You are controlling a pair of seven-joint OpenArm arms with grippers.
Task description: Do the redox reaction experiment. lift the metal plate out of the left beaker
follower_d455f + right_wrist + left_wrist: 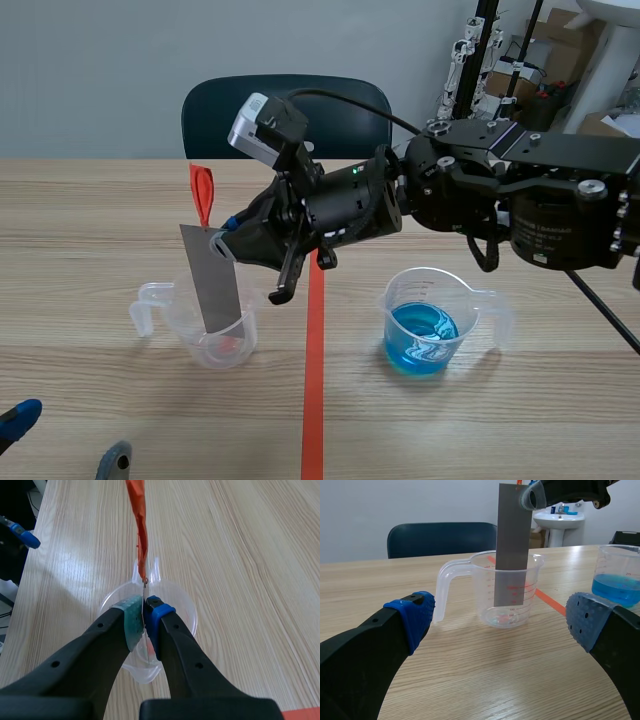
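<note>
A grey metal plate (212, 280) stands upright with its lower end inside the clear left beaker (205, 325). An orange-red tag (202, 193) sticks up from its top. My right gripper (225, 240), reaching across from the right, is shut on the plate's upper edge. From the right wrist view the plate (144, 605) appears edge-on between the pads, above the beaker (185, 611). In the left wrist view, the plate (512, 545) and beaker (510, 592) stand ahead of my open left gripper (500, 622), which is low at the table's near left (60, 440).
A second clear beaker (432, 320) holding blue liquid stands right of the orange-red tape line, also seen as the blue-liquid beaker (619, 575). A dark chair (285, 115) stands behind the table. The tape line lies between the two beakers.
</note>
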